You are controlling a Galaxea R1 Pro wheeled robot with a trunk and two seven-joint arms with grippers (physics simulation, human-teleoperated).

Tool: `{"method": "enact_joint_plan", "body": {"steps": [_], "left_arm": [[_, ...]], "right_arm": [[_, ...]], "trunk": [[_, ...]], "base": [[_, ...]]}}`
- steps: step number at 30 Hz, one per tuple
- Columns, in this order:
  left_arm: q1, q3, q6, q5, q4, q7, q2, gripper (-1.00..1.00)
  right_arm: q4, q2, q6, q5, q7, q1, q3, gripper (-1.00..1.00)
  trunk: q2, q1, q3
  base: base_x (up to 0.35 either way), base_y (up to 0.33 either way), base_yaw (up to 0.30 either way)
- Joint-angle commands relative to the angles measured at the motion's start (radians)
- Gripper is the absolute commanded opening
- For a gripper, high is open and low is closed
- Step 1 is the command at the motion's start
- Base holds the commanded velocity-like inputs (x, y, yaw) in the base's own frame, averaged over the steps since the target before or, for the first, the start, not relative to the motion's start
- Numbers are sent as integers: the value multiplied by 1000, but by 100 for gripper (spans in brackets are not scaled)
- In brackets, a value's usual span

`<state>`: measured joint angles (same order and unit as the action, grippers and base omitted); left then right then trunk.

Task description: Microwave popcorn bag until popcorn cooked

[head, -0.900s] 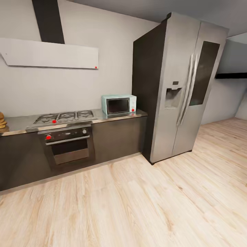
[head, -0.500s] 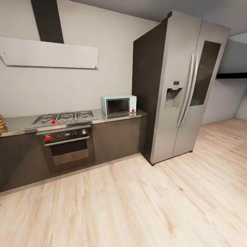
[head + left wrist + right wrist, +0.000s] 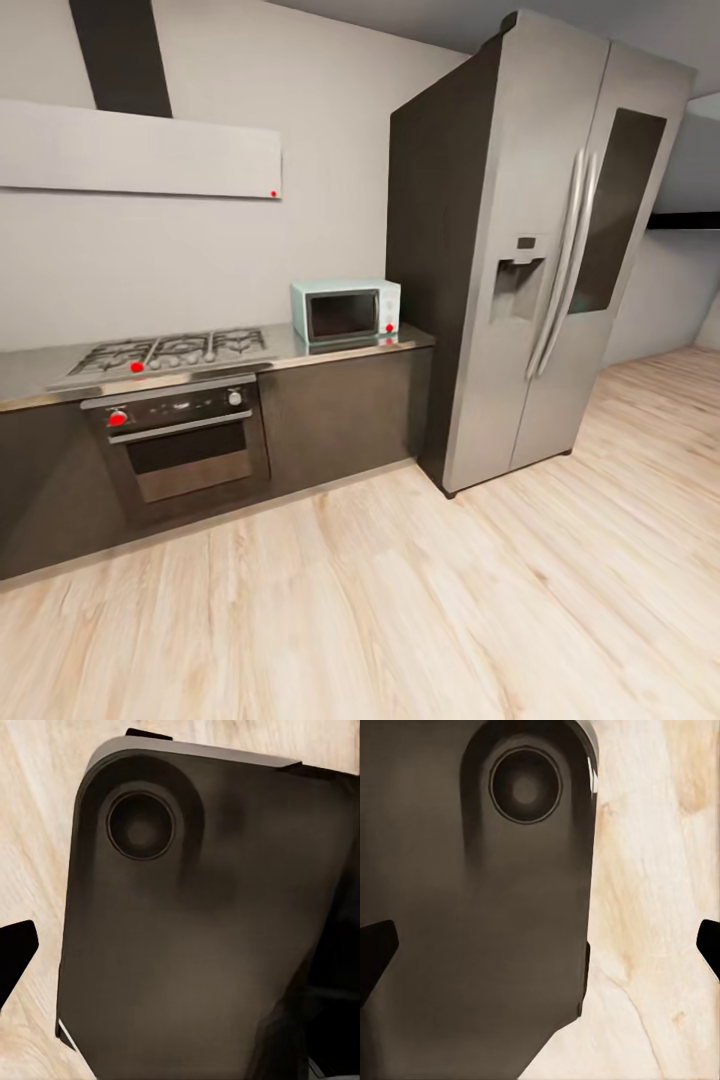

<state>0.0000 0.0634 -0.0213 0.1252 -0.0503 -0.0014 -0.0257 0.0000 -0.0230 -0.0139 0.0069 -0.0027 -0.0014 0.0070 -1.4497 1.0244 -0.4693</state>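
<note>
At my twelve o'clock the pale mint-blue microwave (image 3: 346,312) sits on the glossy grey countertop (image 3: 330,350) beside a tall steel fridge (image 3: 530,250); my grippers' opening I cannot tell.

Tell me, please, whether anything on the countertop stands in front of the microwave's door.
Nothing visible does. The microwave stands at the end of the countertop beside the fridge, door shut, with bare worktop before it. The gas hob lies further along, off to the side.

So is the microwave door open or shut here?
Shut: the microwave on the countertop shows its dark glass door flush within the front frame.
</note>
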Motion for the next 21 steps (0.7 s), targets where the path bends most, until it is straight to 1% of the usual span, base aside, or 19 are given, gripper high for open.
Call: {"method": "enact_joint_plan", "body": {"steps": [1, 7, 21], "left_arm": [[0, 6, -1, 6, 0, 0, 0, 100], [0, 6, 3, 7, 0, 5, -1, 100], [0, 6, 3, 8, 0, 8, -2, 100]], "right_arm": [[0, 0, -1, 1, 0, 0, 1, 100], [0, -2, -3, 1, 0, 0, 1, 100], [0, 0, -2, 1, 0, 0, 1, 100]], "trunk": [[0, 1, -1], [0, 1, -1], [0, 1, -1]], "base": [[320, -47, 0], [315, -133, 0], [305, -182, 0]]}}
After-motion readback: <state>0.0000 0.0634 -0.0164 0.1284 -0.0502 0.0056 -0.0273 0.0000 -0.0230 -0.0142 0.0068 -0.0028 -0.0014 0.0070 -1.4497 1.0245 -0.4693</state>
